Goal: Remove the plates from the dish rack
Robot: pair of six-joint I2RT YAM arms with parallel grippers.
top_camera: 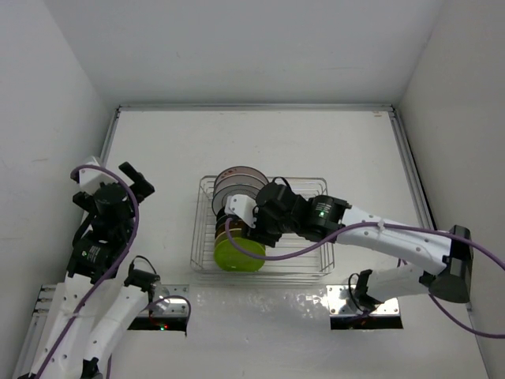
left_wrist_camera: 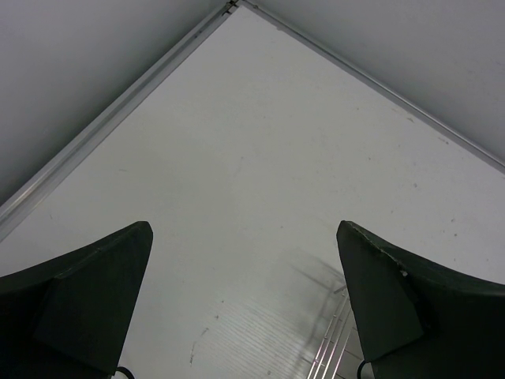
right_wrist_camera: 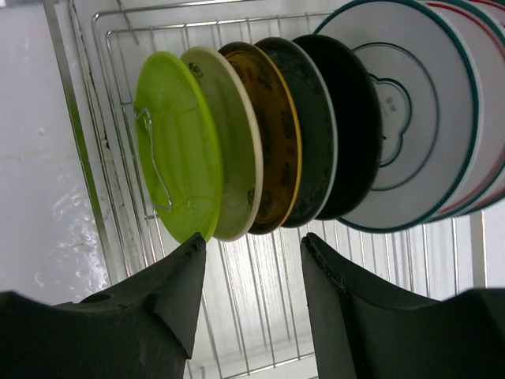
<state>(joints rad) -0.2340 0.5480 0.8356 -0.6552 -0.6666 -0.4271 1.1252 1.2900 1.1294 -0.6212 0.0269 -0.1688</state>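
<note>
Several plates stand on edge in a row in the silver wire dish rack (top_camera: 319, 185) at the table's middle. In the right wrist view they run from a lime green plate (right_wrist_camera: 177, 142) through a pale one (right_wrist_camera: 233, 150), a tan one (right_wrist_camera: 276, 142), a dark teal-patterned one (right_wrist_camera: 314, 134) and a black one (right_wrist_camera: 353, 126) to white ringed ones (right_wrist_camera: 406, 103). My right gripper (right_wrist_camera: 252, 243) is open and empty, its tips just short of the edges of the green and tan plates; it also shows in the top view (top_camera: 254, 227). My left gripper (top_camera: 140, 180) is open and empty, left of the rack.
The left wrist view shows bare white table, the left gripper's fingertips (left_wrist_camera: 126, 260) wide apart and a corner of the rack (left_wrist_camera: 339, 351). White walls enclose the table on three sides. Rack wires (right_wrist_camera: 95, 158) run behind the plates.
</note>
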